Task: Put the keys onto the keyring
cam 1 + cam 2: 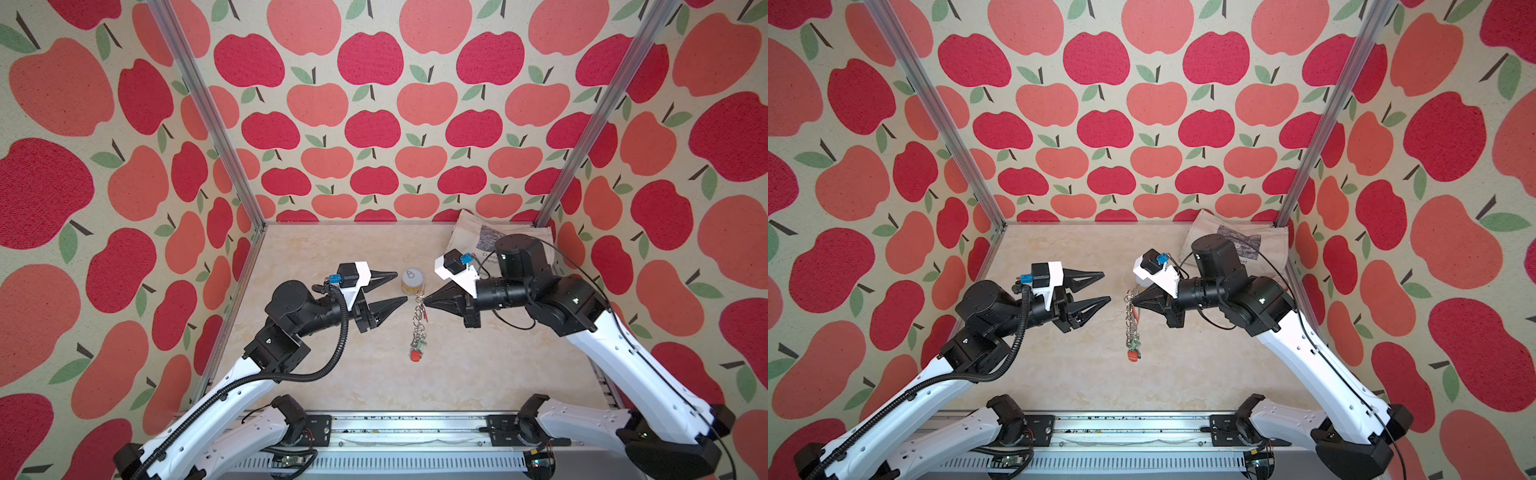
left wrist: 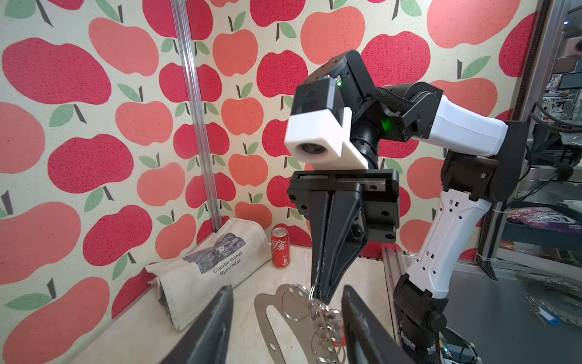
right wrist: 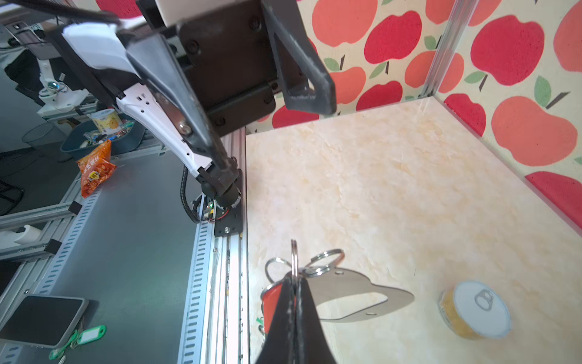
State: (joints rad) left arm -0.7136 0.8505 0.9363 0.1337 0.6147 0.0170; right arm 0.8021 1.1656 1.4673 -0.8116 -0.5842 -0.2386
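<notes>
The keyring (image 3: pixel 356 283), a flat grey plate with an oblong slot and metal rings, hangs above the table. My right gripper (image 3: pixel 294 278) is shut on one ring (image 3: pixel 293 257) at its top. In both top views the keyring (image 1: pixel 417 320) (image 1: pixel 1131 322) dangles edge-on from the right gripper (image 1: pixel 426 298) (image 1: pixel 1134 302). Keys with a red tag (image 1: pixel 414 356) (image 1: pixel 1133 356) and a green tag (image 1: pixel 422 344) hang at its lower end. My left gripper (image 1: pixel 400 287) (image 1: pixel 1106 286) stands open just left of the keyring, holding nothing. In the left wrist view the plate (image 2: pixel 259 310) shows between the left fingers (image 2: pixel 214 327).
A yellow tin can (image 1: pixel 412 281) (image 3: pixel 475 310) stands just behind the keyring. A printed cloth bag (image 1: pixel 478 237) (image 2: pixel 214 268) lies in the back right corner with a red cola can (image 2: pixel 280 249) beside it. Off the table, a green-tagged key (image 3: pixel 91 334) lies by a dark slab.
</notes>
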